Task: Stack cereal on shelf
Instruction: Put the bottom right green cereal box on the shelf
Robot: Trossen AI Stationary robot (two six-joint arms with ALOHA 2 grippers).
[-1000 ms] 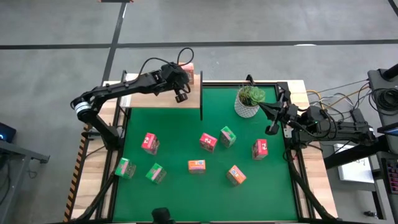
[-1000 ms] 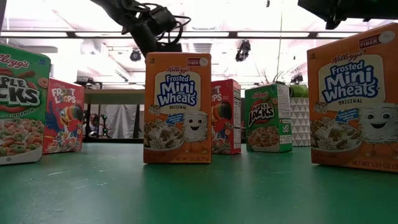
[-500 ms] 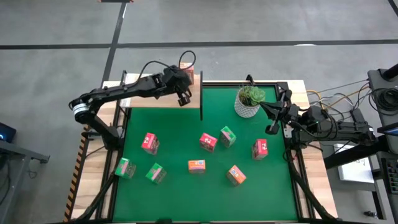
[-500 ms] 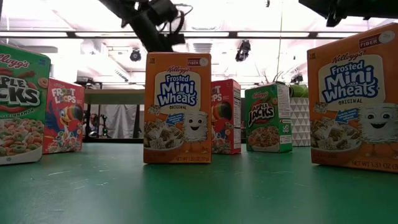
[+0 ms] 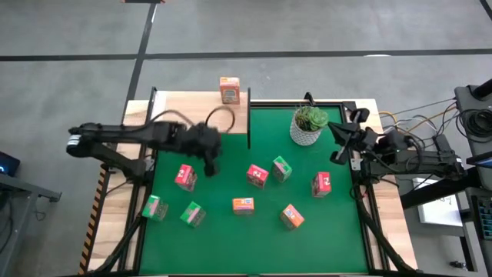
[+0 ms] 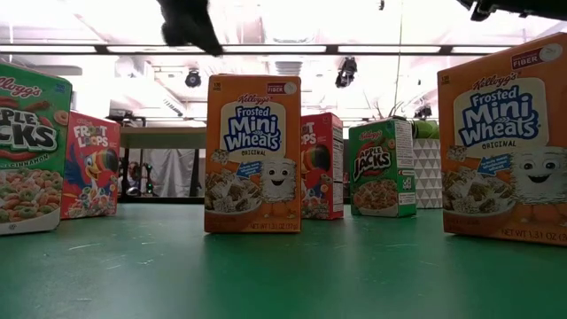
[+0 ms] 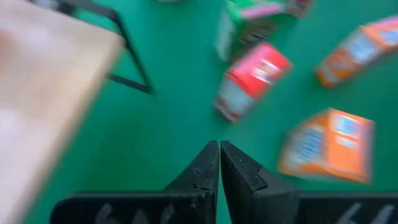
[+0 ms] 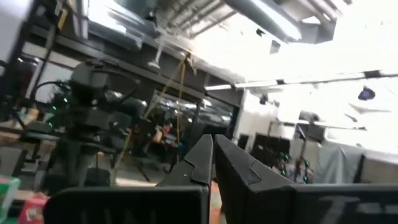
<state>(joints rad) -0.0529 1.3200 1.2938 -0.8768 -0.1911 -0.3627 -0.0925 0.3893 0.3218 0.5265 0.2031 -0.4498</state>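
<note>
From above, one orange cereal box (image 5: pixel 229 90) stands on the shelf (image 5: pixel 192 115) at the table's far left corner, so one of nine is placed. Eight boxes are scattered upright over the green table (image 5: pixel 231 238): three pink, three green, two orange. My left gripper (image 5: pixel 211 165) hangs over the mat just beside the pink box (image 5: pixel 184 176) on the left side, fingers clenched, carrying nothing. My right gripper (image 5: pixel 336 158) waits at the right edge, near the plant pot (image 5: pixel 306 127), also clenched and empty.

At table height, an orange Frosted Mini Wheats box (image 6: pixel 253 153) stands in the middle, another orange box (image 6: pixel 501 142) near the right, with pink and green boxes between and behind them. My left arm shows only as a dark shape at the top.

Through my left wrist, my fingertips (image 7: pixel 211 163) are pressed together over bare green, with a pink box (image 7: pixel 252 81) and an orange box (image 7: pixel 326 145) ahead.

Through my right wrist, my fingers (image 8: pixel 202 158) are pressed shut, pointing into the room; no cereal is held.
</note>
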